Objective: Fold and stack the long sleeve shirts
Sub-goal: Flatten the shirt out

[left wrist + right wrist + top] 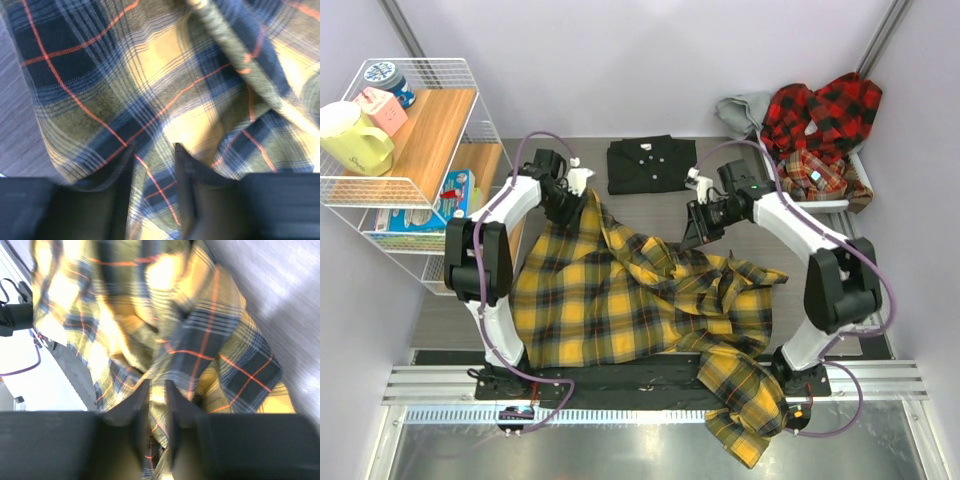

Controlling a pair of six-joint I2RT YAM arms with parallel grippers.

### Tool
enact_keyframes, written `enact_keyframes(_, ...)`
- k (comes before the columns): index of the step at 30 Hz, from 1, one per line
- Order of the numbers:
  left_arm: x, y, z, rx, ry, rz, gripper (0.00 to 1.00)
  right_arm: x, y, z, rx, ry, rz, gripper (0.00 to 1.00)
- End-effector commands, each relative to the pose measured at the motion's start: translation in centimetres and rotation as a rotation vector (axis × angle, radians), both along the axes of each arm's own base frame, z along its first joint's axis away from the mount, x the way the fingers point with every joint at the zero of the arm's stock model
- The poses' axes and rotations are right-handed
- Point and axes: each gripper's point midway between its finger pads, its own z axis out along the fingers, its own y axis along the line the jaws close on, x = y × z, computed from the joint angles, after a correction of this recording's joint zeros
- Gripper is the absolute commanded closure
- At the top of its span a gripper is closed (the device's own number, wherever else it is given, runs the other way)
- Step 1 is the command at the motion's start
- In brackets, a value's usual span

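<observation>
The yellow-and-black plaid shirt [620, 300] lies spread and rumpled over the table's middle, one part hanging over the near edge. My left gripper [582, 190] is partly open at its far left corner, with no cloth gripped between the fingers in the left wrist view [154, 150]. My right gripper [700, 235] is nearly shut above its far edge, with no cloth pinched between the fingers in the right wrist view [157, 387]. A folded black shirt [651, 163] lies flat at the back centre. Red-and-black plaid shirts [820, 120] are heaped at the back right.
A white wire shelf [415, 150] with a yellow jug [350, 135], a pink box and a tin stands at the left. A grey garment [745, 108] lies beside the red heap. A metal rail [650, 385] runs along the near edge.
</observation>
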Motion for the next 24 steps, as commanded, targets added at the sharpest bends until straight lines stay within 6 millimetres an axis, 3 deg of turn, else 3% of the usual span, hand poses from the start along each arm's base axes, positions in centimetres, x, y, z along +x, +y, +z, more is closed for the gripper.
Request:
enact_keyframes(1, 0.2, 1.0, -1.7, 0.044, 0.019, 0.006, 0.75, 0.6, 0.2, 5.0, 0.053, -0.183, 0.006, 0.93)
enact_keyframes(2, 0.1, 1.0, -1.8, 0.045, 0.026, 0.006, 0.79, 0.6, 0.1, 5.2, 0.048, -0.195, 0.005, 0.98)
enact_keyframes(4, 0.0, 1.1, -2.0, 0.045, 0.029, 0.007, 0.81, 1.3, -0.3, 5.1, 0.017, -0.218, -0.018, 0.97)
enact_keyframes(6, -0.1, 1.0, -1.8, 0.039, 0.029, 0.006, 0.80, 1.6, -0.5, 4.4, -0.005, -0.196, -0.042, 0.72)
enact_keyframes(7, -0.1, 0.9, -1.7, 0.037, 0.028, 0.007, 0.76, 1.8, -0.3, 3.5, -0.013, -0.168, -0.049, 0.42)
enact_keyframes(9, -0.2, 0.9, -1.5, 0.034, 0.026, 0.010, 0.71, 2.0, 0.2, 2.6, -0.032, -0.143, -0.064, 0.28)
enact_keyframes(12, -0.3, 1.0, -1.3, 0.035, 0.022, 0.013, 0.65, 3.1, 0.6, 0.7, -0.082, -0.143, -0.082, 0.21)
enact_keyframes(17, -0.5, 1.1, -2.0, 0.044, 0.038, 0.015, 0.63, 4.2, 1.6, -2.3, -0.108, -0.091, -0.082, 0.21)
enact_keyframes(19, -0.6, 1.2, -2.1, 0.049, 0.038, 0.016, 0.64, 4.4, 2.0, -2.7, -0.099, -0.077, -0.079, 0.28)
enact_keyframes(20, -0.6, 1.3, -2.3, 0.052, 0.041, 0.018, 0.65, 4.5, 2.1, -2.8, -0.096, -0.073, -0.081, 0.35)
enact_keyframes(21, -0.7, 1.5, -2.6, 0.062, 0.045, 0.023, 0.66, 4.6, 2.1, -2.7, -0.093, -0.075, -0.084, 0.53)
enact_keyframes(24, -0.9, 1.9, -3.3, 0.088, 0.050, 0.031, 0.80, 4.4, 2.1, -1.0, -0.070, -0.109, -0.088, 0.80)
